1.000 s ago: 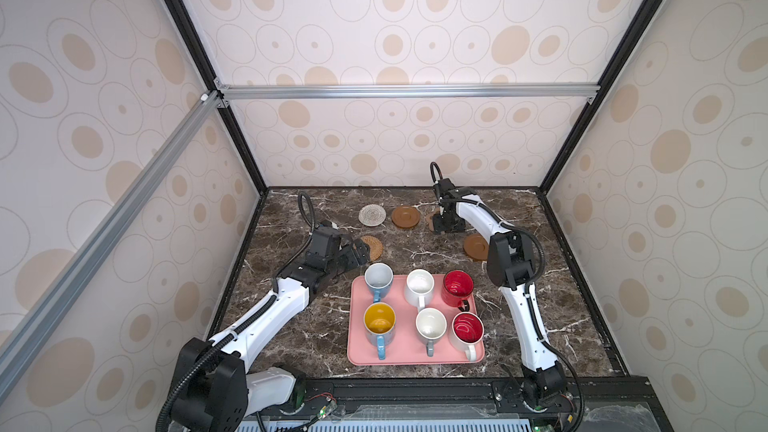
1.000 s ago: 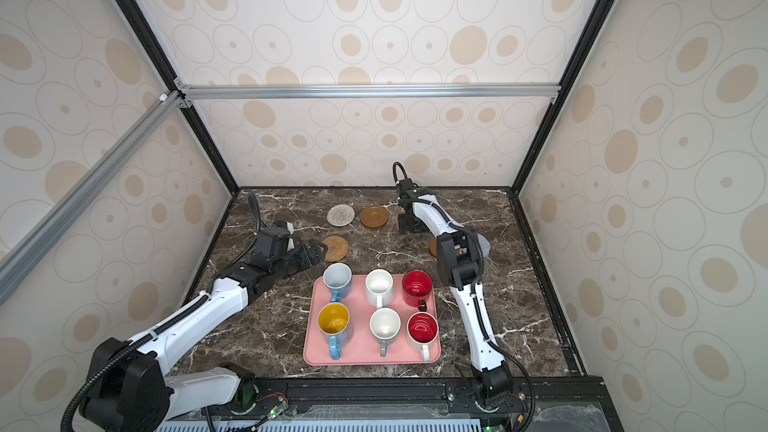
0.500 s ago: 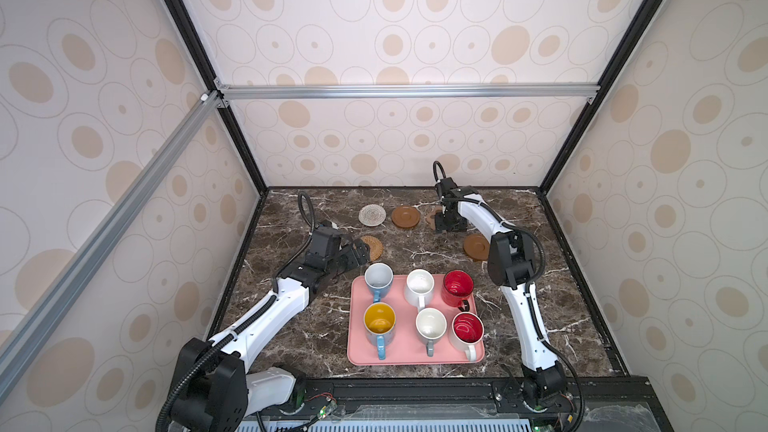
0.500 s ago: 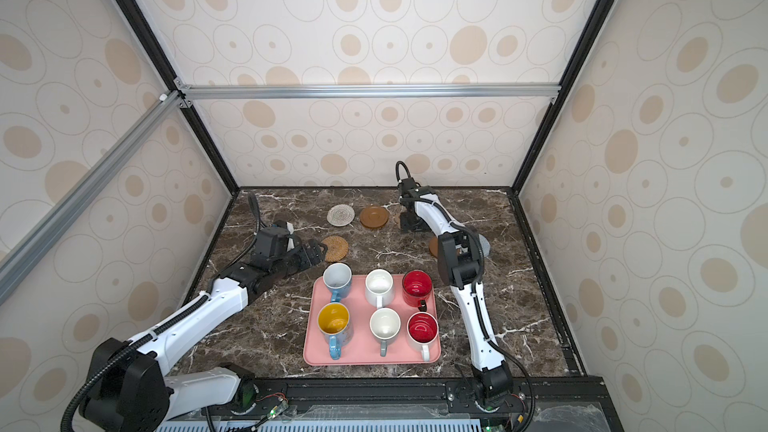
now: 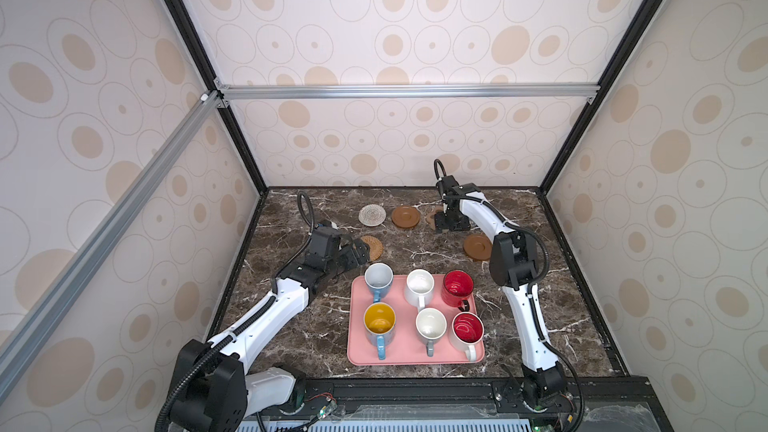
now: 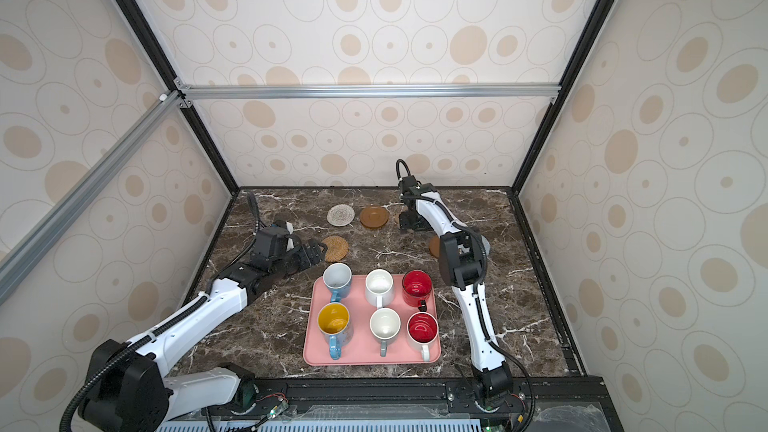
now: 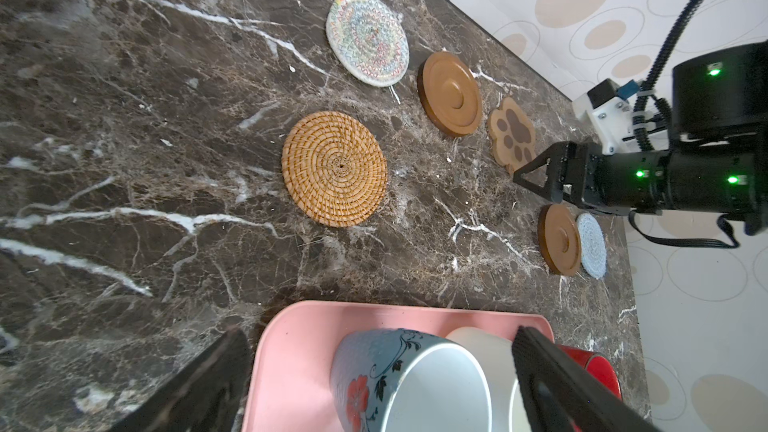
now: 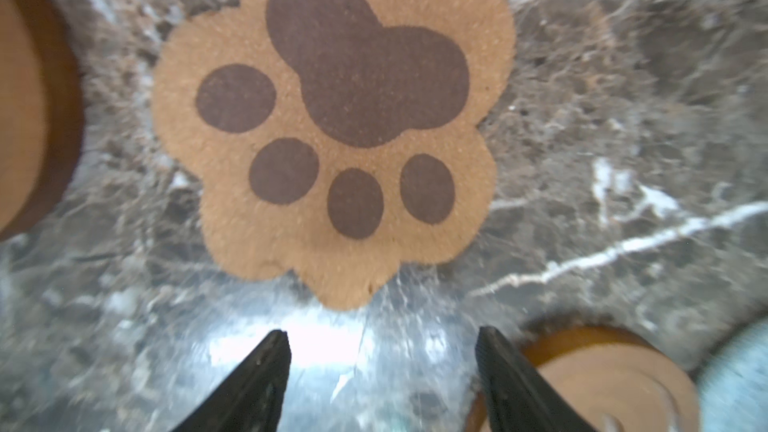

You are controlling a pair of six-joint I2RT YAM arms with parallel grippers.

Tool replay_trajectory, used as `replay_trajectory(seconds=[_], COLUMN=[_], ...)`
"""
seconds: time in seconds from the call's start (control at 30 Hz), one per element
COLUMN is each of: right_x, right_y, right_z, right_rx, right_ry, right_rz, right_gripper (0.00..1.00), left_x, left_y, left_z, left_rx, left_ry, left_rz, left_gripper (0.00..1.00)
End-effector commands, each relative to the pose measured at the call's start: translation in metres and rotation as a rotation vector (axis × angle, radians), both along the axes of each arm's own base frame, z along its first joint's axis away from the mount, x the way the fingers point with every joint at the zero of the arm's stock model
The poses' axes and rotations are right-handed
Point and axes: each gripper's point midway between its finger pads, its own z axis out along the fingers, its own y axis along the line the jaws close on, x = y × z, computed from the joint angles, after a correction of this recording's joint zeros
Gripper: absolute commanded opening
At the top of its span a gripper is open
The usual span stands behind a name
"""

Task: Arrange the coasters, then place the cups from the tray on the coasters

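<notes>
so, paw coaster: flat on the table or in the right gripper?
Flat on the table, not held: the paw coaster lies ahead of the right gripper, open and clear of it.

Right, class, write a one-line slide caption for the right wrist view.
Open right gripper poised just off the paw coaster lying on the table.

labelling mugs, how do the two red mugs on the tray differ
The back red mug is red outside too; the front red mug is white outside, white handle. On the tray the back red mug stands in the far row, the front red mug in the near row. Both upright, red inside.
</notes>
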Motion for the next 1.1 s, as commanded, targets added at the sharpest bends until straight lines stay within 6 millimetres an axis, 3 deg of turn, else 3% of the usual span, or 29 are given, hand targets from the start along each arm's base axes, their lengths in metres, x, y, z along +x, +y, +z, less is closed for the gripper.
replay_trajectory(seconds=[0.0,0.2,0.4,0.7,0.93,1.07], right_x=[-0.012,-0.030,-0.048,-0.063,-0.070,-0.075], right_y=[-0.017,-0.041,-0.061,-0.053,-0.050,-0.058], right_z=[0.047,0.056,0.037,0.003,-0.012,-0.018], right_rx=[-0.011,0.079,0.118,0.186,0.198,0.153], right_ry=[-0.038,-0.016,0.052,0.143,0.176,0.190], right_rz=[0.006,-0.038,-0.054,-0.065,-0.078,-0.090], right_gripper=[0.77,0.77,0.77,0.72,0.68,0.69], left_x=[0.005,0.005,0.002,0.003,0.004,0.004], left_y=[-0.002,-0.002,-0.002,-0.003,-0.003,-0.004], left_z=[0.015,0.012,0.006,0.007,0.006,0.006], left_rx=[-0.005,-0.003,-0.012,-0.010,-0.008,-0.009], left_ry=[-0.038,-0.033,-0.029,-0.029,-0.024,-0.022], left_rz=[0.003,0.004,0.006,-0.002,0.000,-0.001], left_gripper=[1.00,1.00,1.00,1.00,1.00,1.00])
